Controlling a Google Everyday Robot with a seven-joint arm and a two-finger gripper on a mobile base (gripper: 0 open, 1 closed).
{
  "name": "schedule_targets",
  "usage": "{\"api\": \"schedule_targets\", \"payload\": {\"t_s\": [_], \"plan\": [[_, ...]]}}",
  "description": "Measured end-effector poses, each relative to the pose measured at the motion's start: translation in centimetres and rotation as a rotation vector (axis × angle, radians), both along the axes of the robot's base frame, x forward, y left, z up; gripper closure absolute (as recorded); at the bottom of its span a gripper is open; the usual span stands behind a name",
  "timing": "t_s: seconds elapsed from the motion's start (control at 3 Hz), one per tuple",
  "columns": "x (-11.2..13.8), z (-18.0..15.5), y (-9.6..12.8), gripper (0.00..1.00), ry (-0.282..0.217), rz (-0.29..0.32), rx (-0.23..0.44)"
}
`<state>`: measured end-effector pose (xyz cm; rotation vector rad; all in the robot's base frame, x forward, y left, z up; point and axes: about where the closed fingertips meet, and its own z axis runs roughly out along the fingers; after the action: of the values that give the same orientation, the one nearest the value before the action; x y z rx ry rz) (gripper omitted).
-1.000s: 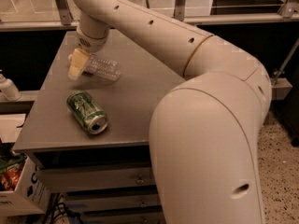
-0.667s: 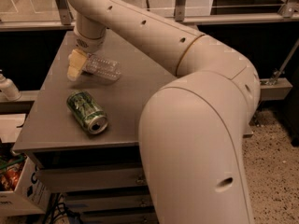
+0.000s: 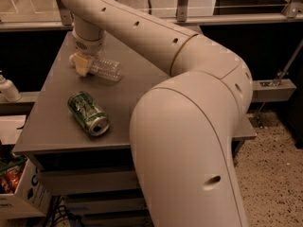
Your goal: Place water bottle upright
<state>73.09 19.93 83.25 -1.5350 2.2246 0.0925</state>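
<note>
The water bottle (image 3: 107, 70), clear and ribbed, lies on its side on the grey table (image 3: 52, 126) near the back left. Its cap end points left and shows just left of my gripper (image 3: 82, 64). The gripper reaches down from the cream arm and sits at the bottle's left end, touching or right against it. The bottle's label does not show.
A green can (image 3: 88, 113) lies on its side in front of the bottle, open end toward the table's front edge. An opaque white bottle (image 3: 7, 89) stands off the table at the far left. A box (image 3: 19, 193) sits on the floor lower left. My arm's elbow (image 3: 189, 141) covers the table's right half.
The arm's elbow has swung closer and to the left, covering more of the table. The gripper and the water bottle stay in almost the same place.
</note>
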Motion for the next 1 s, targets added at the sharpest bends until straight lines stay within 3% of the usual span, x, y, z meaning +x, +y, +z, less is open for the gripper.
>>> {"api": "schedule_targets", "payload": {"t_s": [0.33, 0.67, 1.0], "plan": [[0.2, 1.0, -1.1, 0.65, -0.016, -0.018, -0.005], [-0.4, 3.4, -2.3, 0.87, -0.05, -0.009, 0.075], [-2.1, 5.8, -2.9, 1.0, -0.084, 0.056, 0.272]]}}
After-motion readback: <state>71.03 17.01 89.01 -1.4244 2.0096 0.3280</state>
